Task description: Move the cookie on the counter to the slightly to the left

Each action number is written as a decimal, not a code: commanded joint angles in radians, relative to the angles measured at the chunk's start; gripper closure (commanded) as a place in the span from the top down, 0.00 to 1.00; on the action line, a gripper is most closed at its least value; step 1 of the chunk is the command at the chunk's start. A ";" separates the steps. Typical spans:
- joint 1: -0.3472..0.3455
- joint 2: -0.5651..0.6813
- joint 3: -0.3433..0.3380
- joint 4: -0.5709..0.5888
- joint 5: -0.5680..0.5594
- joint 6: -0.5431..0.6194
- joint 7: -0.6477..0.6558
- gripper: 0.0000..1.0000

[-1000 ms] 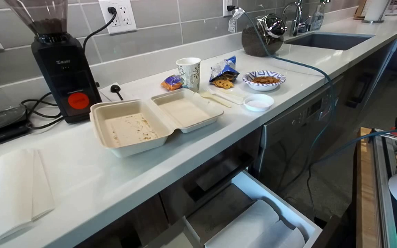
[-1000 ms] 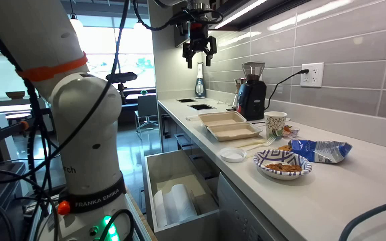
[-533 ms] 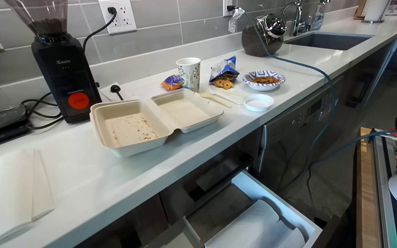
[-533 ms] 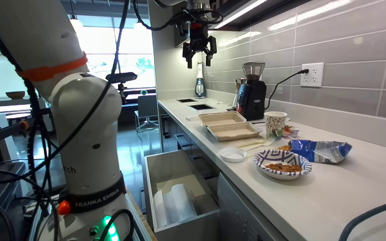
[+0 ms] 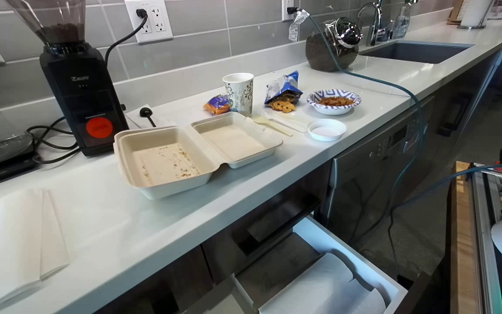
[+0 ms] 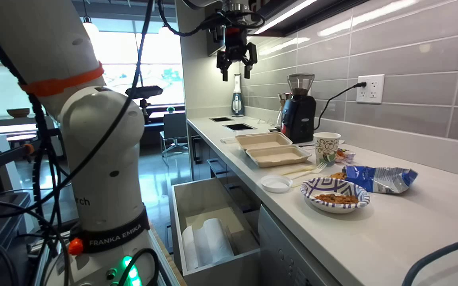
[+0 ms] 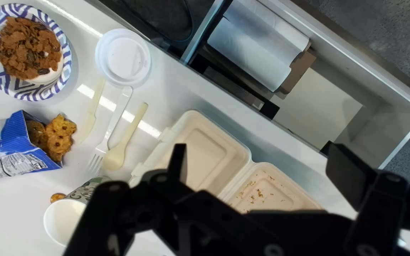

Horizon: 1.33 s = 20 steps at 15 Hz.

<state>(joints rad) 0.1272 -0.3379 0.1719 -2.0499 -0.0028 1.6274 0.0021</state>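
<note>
The cookie point(image 7: 61, 137) is golden orange-brown, with a wavy, bumpy rim and dark round holes in its face. It sticks out at the open mouth of a blue and silver bag point(image 7: 12, 133) lying on the pale surface point(image 5: 98, 235). A browner piece point(image 7: 35, 133) sits in the shade of the opening; where the pieces overlap, one edge cannot be told from the next. In both exterior views the cookie shows as a rough orange patch against the bag.

Near it stands a bowl point(image 7: 20, 91) with a blue zigzag pattern, holding brown flakes point(image 7: 29, 48). Just beside the cookie lie a pale knife point(image 7: 93, 106), a clear fork point(image 7: 113, 121) and a cream spoon point(image 7: 125, 138), with a white lid point(image 7: 123, 58) close to the ends of the knife and fork. A patterned paper cup point(image 5: 239, 92) stands upright near the fork's tines, an orange and purple packet point(image 5: 217, 105) beside it. Past these, a beige container point(image 7: 201, 156) lies open, crumbs point(image 7: 259, 193) in one half. The gripper point(image 6: 236, 74) hangs well above the surface and well apart from the cookie, its fingers spread wide, with nothing between them.
</note>
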 commanded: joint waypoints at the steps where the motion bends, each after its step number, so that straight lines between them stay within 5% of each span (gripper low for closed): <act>1: 0.007 0.002 -0.006 0.003 -0.002 -0.002 0.002 1.00; 6: -0.049 -0.079 -0.060 -0.120 -0.027 0.063 0.062 1.00; 14: -0.174 -0.118 -0.154 -0.361 -0.142 0.419 0.100 1.00; 17: -0.192 -0.067 -0.175 -0.384 -0.133 0.521 0.089 1.00; 20: -0.190 -0.066 -0.176 -0.372 -0.127 0.499 0.073 1.00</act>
<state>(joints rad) -0.0654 -0.4037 -0.0025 -2.4233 -0.1291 2.1294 0.0744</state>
